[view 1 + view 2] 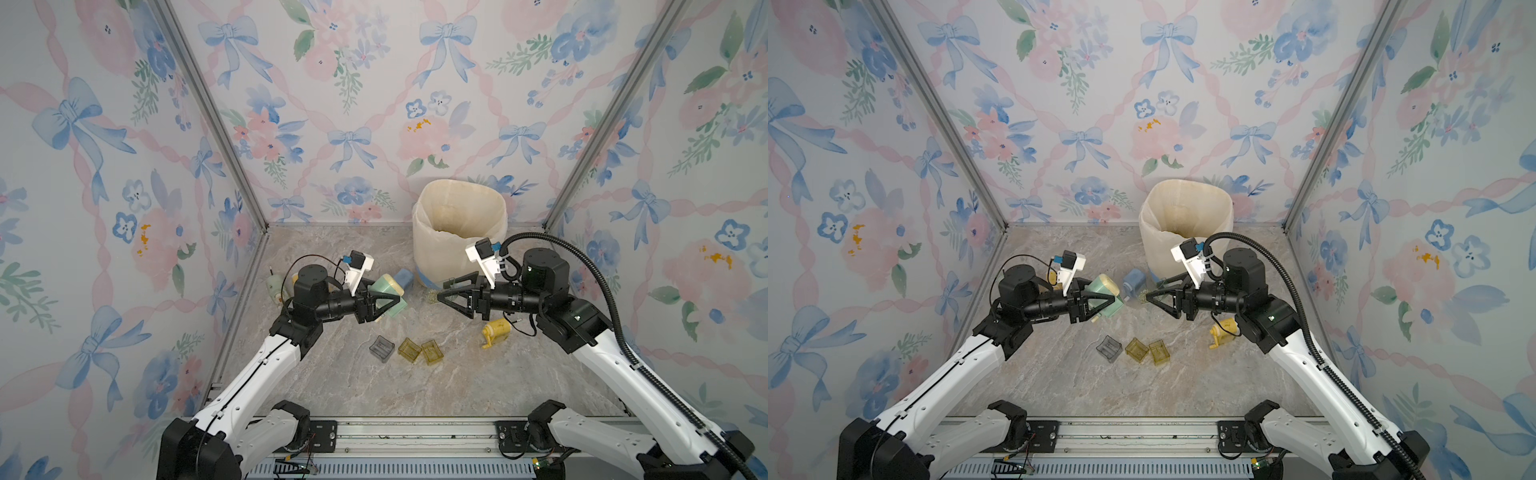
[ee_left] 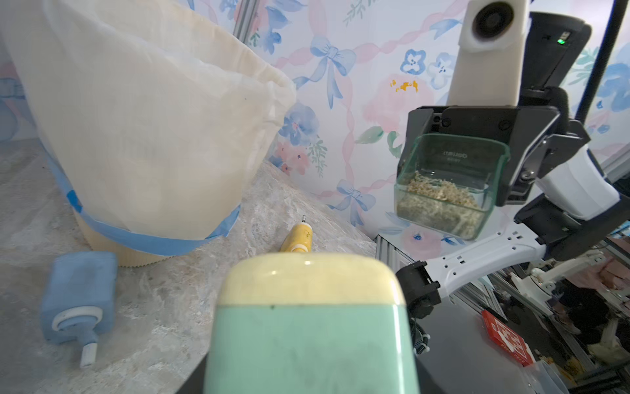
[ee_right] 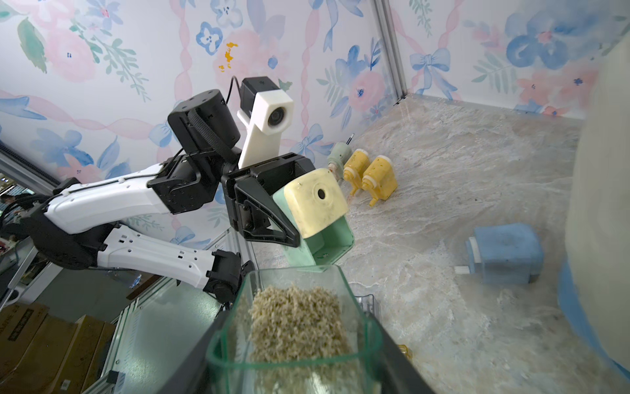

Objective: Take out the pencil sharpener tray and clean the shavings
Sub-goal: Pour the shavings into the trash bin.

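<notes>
Pinching a small see-through green plastic tray [image 2: 446, 191] by its sides, the jaws of the right gripper [image 1: 444, 290] are holding it up in the air. It is hanging just beside the tall cream bin with the thin bag inside [image 1: 428, 249], not over the open top. A pile of tan pencil shavings [image 3: 296, 317] is sitting loose in the tray, and the tray is leaning a bit. If the tray is tipping more before it is above the bag, I think the shavings are going onto the grey marble table [image 1: 457, 374] and making a new mess. The bag's soft side is close, so a bump there is maybe twisting the tray in the jaws. Across from it, the left gripper [image 1: 392, 293] is squeezing the mint-green pencil sharpener with the cream front [image 3: 315, 204]; it is not touching the table. The two arms are facing each other and are near, so a wide swing is risking a knock. Down below, a blue sharpener [image 2: 80, 293], a yellow sharpener [image 1: 496, 330] and three empty little trays [image 1: 409, 350] are lying where spilled bits are likely landing.
</notes>
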You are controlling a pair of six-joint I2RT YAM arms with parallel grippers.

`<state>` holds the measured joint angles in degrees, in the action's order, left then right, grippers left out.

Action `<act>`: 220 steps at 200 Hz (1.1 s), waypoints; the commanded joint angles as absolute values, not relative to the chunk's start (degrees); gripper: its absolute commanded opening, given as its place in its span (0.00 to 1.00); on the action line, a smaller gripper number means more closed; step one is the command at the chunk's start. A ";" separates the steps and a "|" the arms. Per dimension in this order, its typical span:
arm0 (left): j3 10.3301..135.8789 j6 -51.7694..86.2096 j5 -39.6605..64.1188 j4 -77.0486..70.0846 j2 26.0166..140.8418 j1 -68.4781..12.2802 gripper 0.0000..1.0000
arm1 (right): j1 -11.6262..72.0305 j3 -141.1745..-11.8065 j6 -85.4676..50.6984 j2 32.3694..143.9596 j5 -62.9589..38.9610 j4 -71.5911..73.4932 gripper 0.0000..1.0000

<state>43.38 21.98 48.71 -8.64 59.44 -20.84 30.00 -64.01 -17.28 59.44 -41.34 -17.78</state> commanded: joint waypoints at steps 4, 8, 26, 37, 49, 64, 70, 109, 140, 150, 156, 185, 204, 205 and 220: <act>43.86 22.66 42.38 -9.12 59.30 -19.81 0.00 | 28.45 -66.65 -21.10 60.32 -40.30 -13.89 0.47; 43.86 22.68 41.95 -8.97 59.37 -19.61 0.00 | 28.33 -66.85 -21.49 60.46 -40.33 -13.65 0.47; 44.01 22.80 38.71 -8.51 59.67 -19.19 0.00 | 27.85 -68.12 -23.15 61.20 -40.21 -12.51 0.47; 44.12 22.48 35.68 -7.73 59.58 -19.23 0.00 | 27.50 -68.86 -24.16 61.65 -40.18 -11.88 0.47; 44.42 21.99 32.91 -6.67 59.59 -19.09 0.00 | 27.09 -69.75 -25.35 62.09 -40.09 -11.17 0.47; 44.86 21.60 29.80 -5.56 59.78 -19.07 0.00 | 26.43 -70.84 -26.94 62.77 -40.05 -10.08 0.47; 45.07 21.37 28.24 -4.94 59.91 -19.07 0.00 | 26.38 -71.28 -27.81 63.06 -39.91 -9.59 0.47; 46.38 20.48 20.44 -1.38 60.31 -19.07 0.00 | 24.69 -75.29 -33.03 65.68 -39.73 -6.73 0.47; 46.91 20.17 13.14 0.78 59.69 -19.07 0.00 | 22.79 -78.26 -39.78 68.22 -39.17 -3.91 0.47; 46.96 20.09 11.17 1.43 59.50 -19.03 0.00 | 22.04 -78.75 -42.56 69.00 -38.97 -2.30 0.47; 47.02 20.21 9.78 1.80 59.44 -19.07 0.00 | 21.61 -79.13 -44.07 69.63 -39.02 -1.39 0.47; 47.26 20.17 5.84 3.69 59.26 -19.09 0.00 | 20.26 -81.41 -50.62 73.12 -38.41 0.87 0.47; 47.54 20.22 3.87 4.61 58.95 -19.16 0.00 | 19.96 -82.70 -54.75 75.24 -38.01 2.24 0.47; 47.55 20.22 3.82 4.63 58.92 -19.20 0.00 | 19.96 -82.75 -54.97 75.33 -37.99 2.30 0.47; 47.44 20.28 1.80 5.14 58.24 -19.41 0.00 | 19.62 -83.52 -58.24 76.49 -36.87 2.64 0.47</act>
